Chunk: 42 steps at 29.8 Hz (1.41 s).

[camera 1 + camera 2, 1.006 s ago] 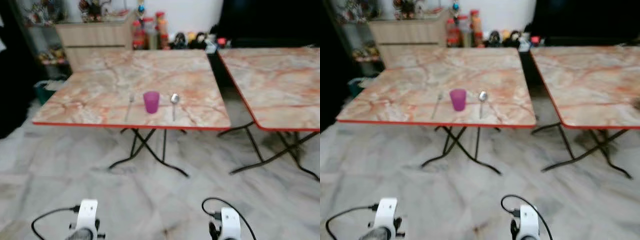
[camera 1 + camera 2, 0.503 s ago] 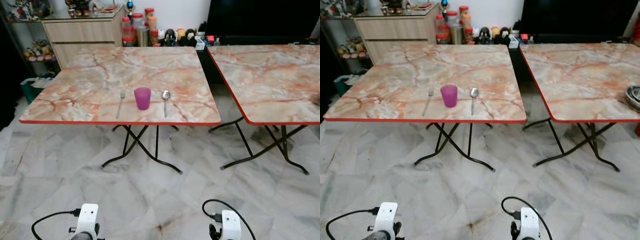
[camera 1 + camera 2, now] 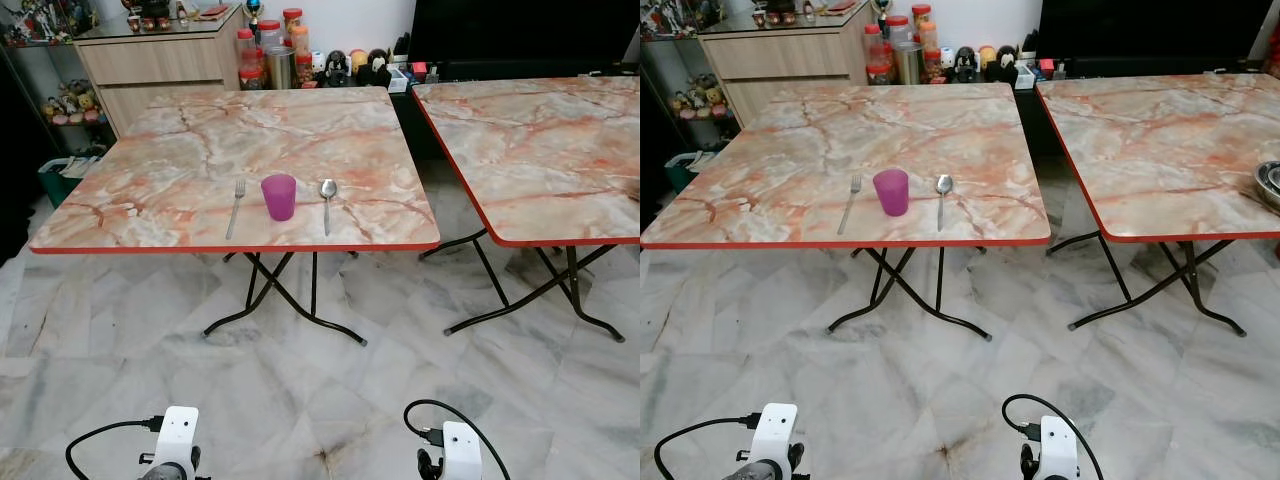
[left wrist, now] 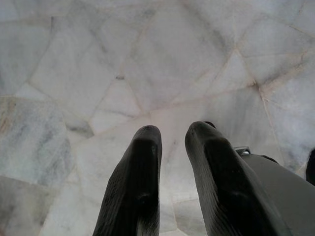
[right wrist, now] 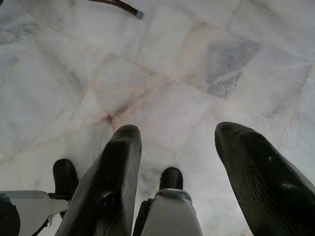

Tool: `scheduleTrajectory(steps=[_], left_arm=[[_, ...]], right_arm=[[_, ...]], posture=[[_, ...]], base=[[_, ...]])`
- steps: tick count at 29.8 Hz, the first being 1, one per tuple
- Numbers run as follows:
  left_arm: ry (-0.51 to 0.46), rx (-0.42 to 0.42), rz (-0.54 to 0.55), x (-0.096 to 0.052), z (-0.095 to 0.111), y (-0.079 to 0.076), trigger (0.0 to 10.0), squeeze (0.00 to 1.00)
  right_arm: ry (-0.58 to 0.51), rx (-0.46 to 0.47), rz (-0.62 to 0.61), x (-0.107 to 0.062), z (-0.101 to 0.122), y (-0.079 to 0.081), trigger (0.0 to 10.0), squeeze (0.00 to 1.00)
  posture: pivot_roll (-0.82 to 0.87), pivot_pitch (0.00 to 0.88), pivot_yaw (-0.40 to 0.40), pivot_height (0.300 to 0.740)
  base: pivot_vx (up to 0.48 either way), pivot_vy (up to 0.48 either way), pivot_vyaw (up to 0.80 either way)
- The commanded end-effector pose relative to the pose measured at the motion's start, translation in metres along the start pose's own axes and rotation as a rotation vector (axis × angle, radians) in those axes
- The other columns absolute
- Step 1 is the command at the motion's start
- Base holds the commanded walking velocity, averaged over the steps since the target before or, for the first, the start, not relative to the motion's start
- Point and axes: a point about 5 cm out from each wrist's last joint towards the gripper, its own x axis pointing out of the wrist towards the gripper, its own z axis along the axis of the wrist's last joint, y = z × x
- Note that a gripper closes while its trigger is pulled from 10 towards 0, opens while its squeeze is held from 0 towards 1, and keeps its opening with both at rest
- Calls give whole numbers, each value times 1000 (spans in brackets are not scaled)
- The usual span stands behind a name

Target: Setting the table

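Looking down past my idle arms, I see a marble-topped folding table (image 3: 200,150) ahead at twelve o'clock, with a purple cup (image 3: 278,196) standing upright near its front edge. A fork (image 3: 234,205) lies just beside the cup at its nine o'clock, and a spoon (image 3: 326,201) just beside it at its three o'clock; neither touches it. A second table (image 3: 1160,140) stands at two o'clock, with what may be a metal bowl (image 3: 1269,186) on its far right edge. My left gripper (image 4: 172,135) hangs over the floor tiles (image 5: 206,64), fingers nearly together with a narrow gap, grasping nothing. My right gripper (image 5: 177,135) hangs spread wide, released.
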Motion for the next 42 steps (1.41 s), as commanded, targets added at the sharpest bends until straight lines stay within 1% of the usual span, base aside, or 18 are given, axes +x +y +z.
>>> scheduleTrajectory(steps=[1, 4, 7, 8, 12, 19, 23, 26, 34, 42], left_arm=[[8, 32, -16, 0, -1, -2, 10000, 0], [12, 29, -18, -1, -4, -3, 10000, 0], [13, 29, -19, -1, -4, -4, 10000, 0], [19, 24, -23, -1, -7, -6, 10000, 0], [22, 18, -27, -2, -9, -9, 10000, 0], [26, 11, -28, -2, -9, -11, 10000, 0], [4, 10, -28, 1, 1, -12, 10000, 0], [-6, 3, -25, 2, 6, -12, 10000, 0], [-6, 0, -26, 2, 6, -13, 10000, 0], [-2, 15, -28, 2, 7, -13, 10000, 0]], right_arm=[[-7, 18, -18, -1, -3, -5, 10000, 0], [2, 19, -28, -3, -8, -9, 10000, 0], [3, 18, -29, -3, -9, -9, 10000, 0], [9, 22, -35, -5, -12, -12, 10000, 0], [12, 24, -39, -6, -15, -14, 10000, 0], [-3, 27, -38, -3, -7, -12, 10000, 0], [-20, 34, -25, 0, 2, -9, 10000, 0], [-23, 35, -19, 0, 4, -7, 10000, 0], [-19, 38, -18, 0, 4, -7, 10000, 0], [-9, 34, -16, 0, 1, -6, 10000, 0]], posture=[[-9, 0, 33, 736], [-14, 0, 28, 736], [-14, 0, 28, 736], [-23, 0, 20, 736], [-24, 0, 17, 736], [-24, 0, 18, 736], [-20, 0, 18, 736], [-20, 0, 18, 736], [-18, 0, 17, 736], [-19, 0, 21, 736]], base=[[0, 0, 0], [0, 0, 0], [0, 0, 0], [0, 0, 0], [0, 0, 0], [0, 0, 0], [0, 0, 0], [0, 0, 0], [0, 0, 0], [0, 0, 0]])
